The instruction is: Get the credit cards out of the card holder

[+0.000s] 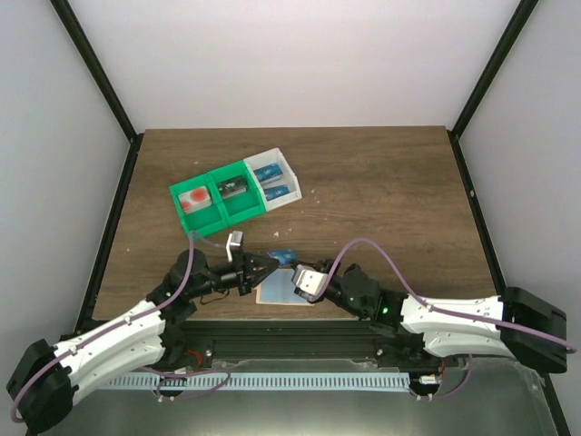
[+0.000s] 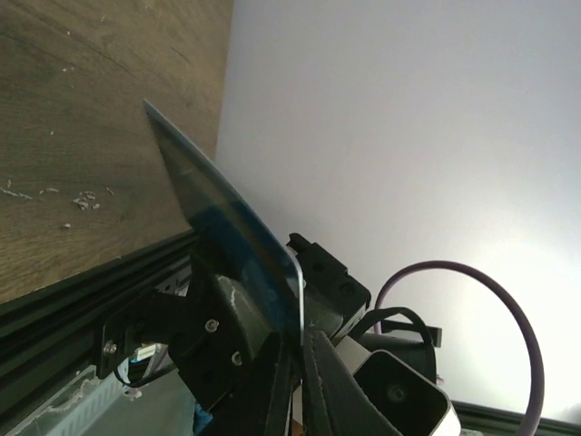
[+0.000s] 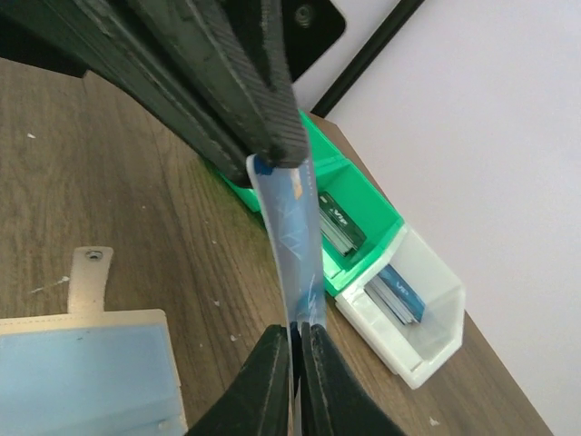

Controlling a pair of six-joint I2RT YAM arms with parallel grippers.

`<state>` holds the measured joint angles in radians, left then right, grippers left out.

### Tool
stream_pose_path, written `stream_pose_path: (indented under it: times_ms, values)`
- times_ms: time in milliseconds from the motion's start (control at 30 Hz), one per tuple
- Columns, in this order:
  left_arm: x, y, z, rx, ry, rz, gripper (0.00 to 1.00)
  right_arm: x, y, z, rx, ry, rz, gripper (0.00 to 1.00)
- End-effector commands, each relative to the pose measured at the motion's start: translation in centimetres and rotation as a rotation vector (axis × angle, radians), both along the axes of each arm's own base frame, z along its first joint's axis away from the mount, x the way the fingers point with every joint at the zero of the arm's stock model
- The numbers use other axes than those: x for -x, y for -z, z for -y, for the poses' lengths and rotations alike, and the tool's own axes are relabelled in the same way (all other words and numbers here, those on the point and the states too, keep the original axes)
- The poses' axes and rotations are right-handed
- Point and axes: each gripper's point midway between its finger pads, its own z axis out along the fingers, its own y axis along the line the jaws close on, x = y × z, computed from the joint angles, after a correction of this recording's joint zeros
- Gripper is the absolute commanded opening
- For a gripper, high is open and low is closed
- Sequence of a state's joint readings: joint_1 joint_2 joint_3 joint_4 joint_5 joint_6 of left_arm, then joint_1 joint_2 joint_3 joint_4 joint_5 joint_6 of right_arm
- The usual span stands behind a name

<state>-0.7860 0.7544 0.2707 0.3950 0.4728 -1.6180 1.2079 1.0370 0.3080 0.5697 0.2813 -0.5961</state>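
One blue credit card [image 1: 281, 255] hangs above the table between my two grippers. My left gripper [image 1: 266, 266] is shut on one end of it; in the left wrist view the card [image 2: 227, 222] rises from its jaws [image 2: 302, 341]. My right gripper [image 1: 296, 273] is shut on the other end; in the right wrist view the card [image 3: 295, 245] runs from its jaws [image 3: 296, 338] up to the left gripper's dark fingers [image 3: 227, 82]. The pale blue card holder [image 1: 280, 291] lies flat on the table below, with its tan tab [image 3: 91, 272] showing in the right wrist view [image 3: 82, 372].
A green two-compartment bin [image 1: 213, 202] holds a red-orange item on white [image 1: 195, 197] and dark cards [image 3: 340, 222]. A white bin [image 1: 275, 179] joined to its right holds blue cards [image 3: 399, 291]. Black frame posts stand at the table's corners.
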Motion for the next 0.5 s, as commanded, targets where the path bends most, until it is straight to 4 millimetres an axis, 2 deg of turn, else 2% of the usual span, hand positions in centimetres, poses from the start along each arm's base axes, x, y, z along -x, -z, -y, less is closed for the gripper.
stream_pose_path:
  times_ms: [0, 67, 200, 467]
  values:
    - [-0.1, 0.2, -0.2, 0.001, -0.012, 0.000, 0.03, 0.0, -0.6, 0.1, -0.013, 0.016, 0.020, 0.08]
    - [0.0, 0.3, -0.2, 0.001, -0.010, -0.001, 0.00, 0.1, -0.4, 0.2, -0.004, 0.017, 0.021, 0.10]
    - [-0.1, 0.4, -0.3, -0.005, -0.017, 0.004, 0.00, 0.1, -0.5, 0.3, -0.003, 0.021, 0.025, 0.12]
    - [0.0, 0.3, -0.5, -0.028, -0.014, 0.099, 0.00, 0.7, -2.2, 1.2, -0.120, 0.025, -0.108, 0.39]
